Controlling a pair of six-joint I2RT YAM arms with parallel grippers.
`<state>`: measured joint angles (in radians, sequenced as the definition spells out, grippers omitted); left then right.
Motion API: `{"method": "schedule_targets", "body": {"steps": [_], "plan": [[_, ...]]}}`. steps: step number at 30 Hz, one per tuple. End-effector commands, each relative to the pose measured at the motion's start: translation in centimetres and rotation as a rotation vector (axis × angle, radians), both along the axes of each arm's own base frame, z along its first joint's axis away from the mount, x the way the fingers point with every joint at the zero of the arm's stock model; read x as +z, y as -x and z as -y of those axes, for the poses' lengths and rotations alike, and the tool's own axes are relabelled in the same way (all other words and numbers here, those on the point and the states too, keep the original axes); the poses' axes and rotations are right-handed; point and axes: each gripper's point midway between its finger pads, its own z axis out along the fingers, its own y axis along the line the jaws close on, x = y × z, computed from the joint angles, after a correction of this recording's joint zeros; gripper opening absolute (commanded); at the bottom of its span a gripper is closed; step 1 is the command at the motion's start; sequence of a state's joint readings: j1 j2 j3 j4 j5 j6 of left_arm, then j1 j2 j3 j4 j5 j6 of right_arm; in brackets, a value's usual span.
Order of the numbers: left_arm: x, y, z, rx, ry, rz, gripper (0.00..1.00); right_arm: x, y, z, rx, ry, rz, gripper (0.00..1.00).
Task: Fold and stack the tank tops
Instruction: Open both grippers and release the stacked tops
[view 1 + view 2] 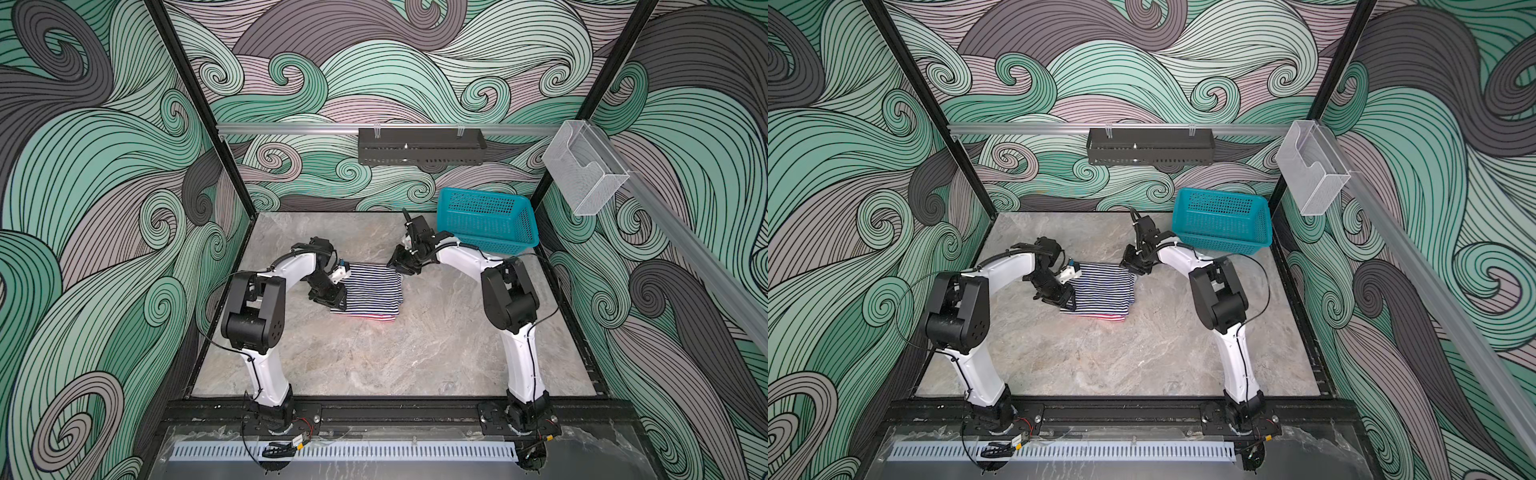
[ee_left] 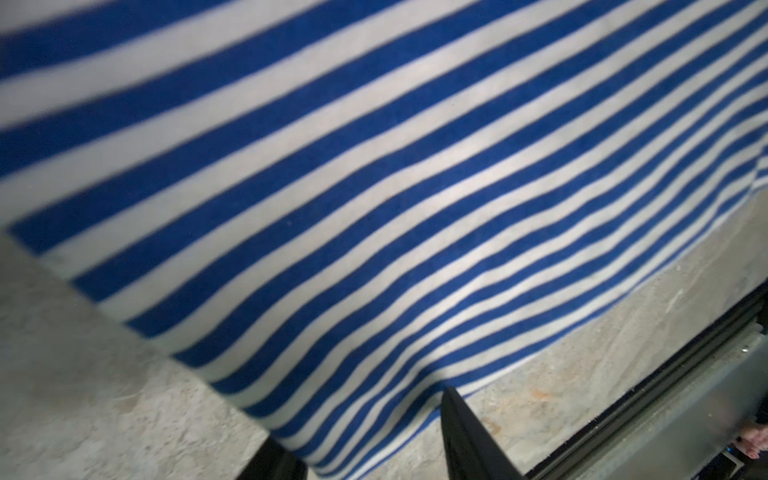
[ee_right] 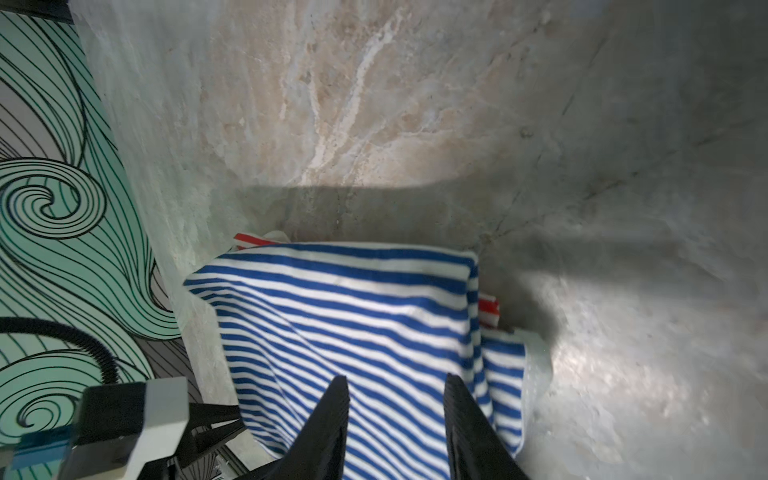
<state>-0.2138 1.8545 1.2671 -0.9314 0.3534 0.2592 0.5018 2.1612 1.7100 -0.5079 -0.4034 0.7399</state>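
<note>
Black rail at the near edge carries both arm bases, and from it the arms bend inward to meet over the middle of the bench. That is probably why the tank tops lie there, within reach of both.

On the left, the left tool sits low at the near-left corner of the stack. Its wrist view shows the jaws standing well apart with the striped edge running between them, one finger partly behind the cloth. No pinch is visible. I judge that it is steadying or squaring that corner, not lifting it.

In the centre, the navy-and-white tank top lies folded into a rough rectangle on top. The red-and-white tank top is underneath, showing only as a thin red-striped margin along the near edge. The stack looks nearly finished, with only the alignment of the top layer to tidy.

To the right, the right tool is at the far-right corner of the navy top, diagonally opposite its partner. Its jaws are parted, with cloth rising slightly between them. This looks like a letting-go posture, though I cannot tell whether any fabric is caught.

Farthest right, the teal basket stands tilted in the back corner, well apart from the stack.
</note>
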Motion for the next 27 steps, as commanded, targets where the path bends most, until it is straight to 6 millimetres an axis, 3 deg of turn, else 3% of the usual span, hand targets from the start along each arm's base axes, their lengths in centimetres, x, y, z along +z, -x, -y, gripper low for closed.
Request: {"method": "schedule_targets", "body": {"steps": [1, 6, 10, 14, 20, 27], "plan": [[0.5, 1.1, 2.3, -0.054, 0.089, -0.061, 0.52, 3.7, 0.7, 1.9, 0.016, -0.001, 0.058, 0.41], [0.4, 1.1, 3.1, -0.074, 0.086, -0.048, 0.52, 4.5, 1.8, 4.2, 0.029, 0.051, 0.088, 0.47], [-0.3, -1.3, 0.5, -0.031, -0.082, 0.047, 0.52, 4.5, 2.8, 5.5, 0.041, 0.1, 0.102, 0.53], [0.3, -2.9, -1.3, 0.003, -0.155, 0.119, 0.53, 4.6, 3.5, 7.3, 0.036, 0.147, 0.124, 0.62], [1.3, -3.9, -2.0, 0.015, -0.18, 0.169, 0.53, 5.5, 4.2, 9.4, 0.021, 0.179, 0.173, 0.65], [0.3, -4.6, -1.7, 0.014, -0.175, 0.153, 0.53, 6.7, 4.5, 10.5, -0.001, 0.184, 0.218, 0.65]]}}
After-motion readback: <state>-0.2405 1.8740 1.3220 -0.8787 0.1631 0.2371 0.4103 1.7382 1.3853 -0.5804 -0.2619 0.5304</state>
